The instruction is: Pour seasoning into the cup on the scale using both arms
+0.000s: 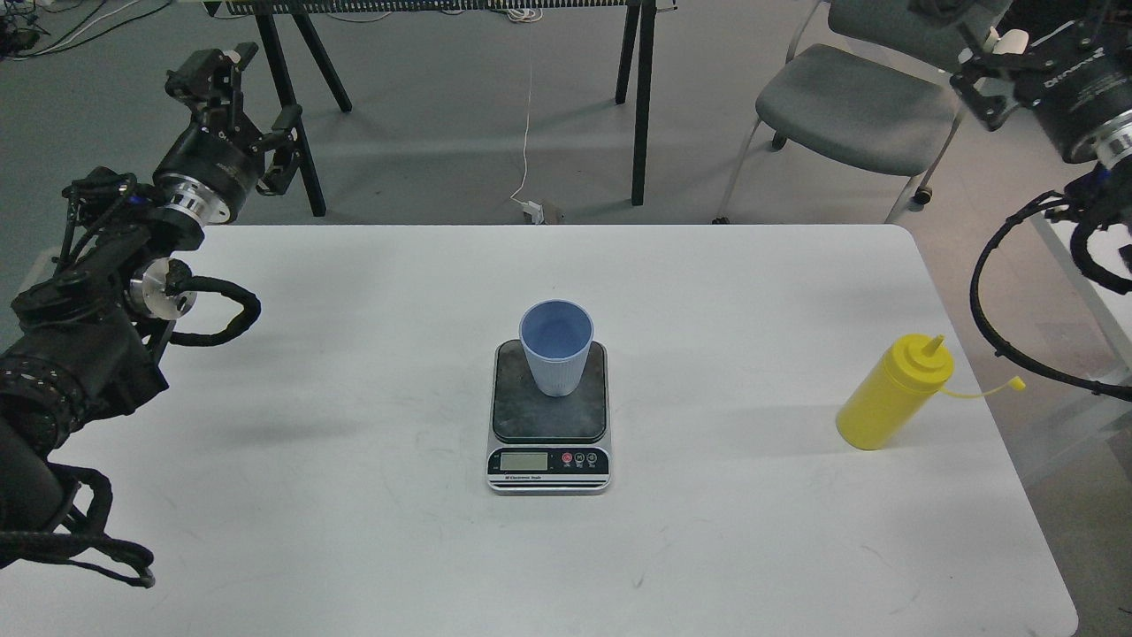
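Note:
The light-blue ribbed cup (pixel 555 348) stands upright on the dark platform of the scale (pixel 548 425) at the table's middle. The yellow seasoning bottle (pixel 893 395) stands near the right edge of the table, leaning slightly, its cap strap hanging off to the right. My left gripper (pixel 250 111) is raised beyond the table's far left corner, open and empty, far from the cup. My right gripper (pixel 983 81) is high at the upper right, above and behind the bottle, holding nothing. Its fingers are dark and partly cut off.
The white table (pixel 354 495) has a rounded far right corner. A grey chair (pixel 853 111) and black trestle legs (pixel 641 97) stand on the floor behind it. My right arm's black cable (pixel 990 327) loops down beside the table's right edge, close to the bottle.

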### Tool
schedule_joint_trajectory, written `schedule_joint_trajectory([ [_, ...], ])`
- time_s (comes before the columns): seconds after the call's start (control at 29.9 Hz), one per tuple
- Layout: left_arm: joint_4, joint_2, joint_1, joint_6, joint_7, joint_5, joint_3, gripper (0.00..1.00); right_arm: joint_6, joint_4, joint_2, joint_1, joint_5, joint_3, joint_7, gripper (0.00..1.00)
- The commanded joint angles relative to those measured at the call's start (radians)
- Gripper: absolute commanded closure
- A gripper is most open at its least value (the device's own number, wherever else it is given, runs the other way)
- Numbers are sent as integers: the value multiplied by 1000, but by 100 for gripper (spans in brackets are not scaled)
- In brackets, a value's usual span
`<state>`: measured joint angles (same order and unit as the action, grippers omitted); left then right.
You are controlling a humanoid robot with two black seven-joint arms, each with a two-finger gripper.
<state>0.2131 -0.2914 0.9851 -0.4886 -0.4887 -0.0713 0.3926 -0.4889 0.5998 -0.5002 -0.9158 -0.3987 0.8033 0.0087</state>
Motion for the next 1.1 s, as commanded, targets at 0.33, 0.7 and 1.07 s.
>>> schedule_joint_trajectory([
  [0.33, -4, 17, 40, 0, 0, -1, 0, 20, 0, -129, 354, 20, -3, 67, 7, 1],
  [0.7, -4, 18, 66, 0, 0, 1, 0, 20, 0, -222, 443, 34, 1, -10, 7, 1],
  [1.07, -4, 37, 60, 0, 0, -1, -8, 20, 0, -226, 437, 2, 32, -25, 10, 1],
])
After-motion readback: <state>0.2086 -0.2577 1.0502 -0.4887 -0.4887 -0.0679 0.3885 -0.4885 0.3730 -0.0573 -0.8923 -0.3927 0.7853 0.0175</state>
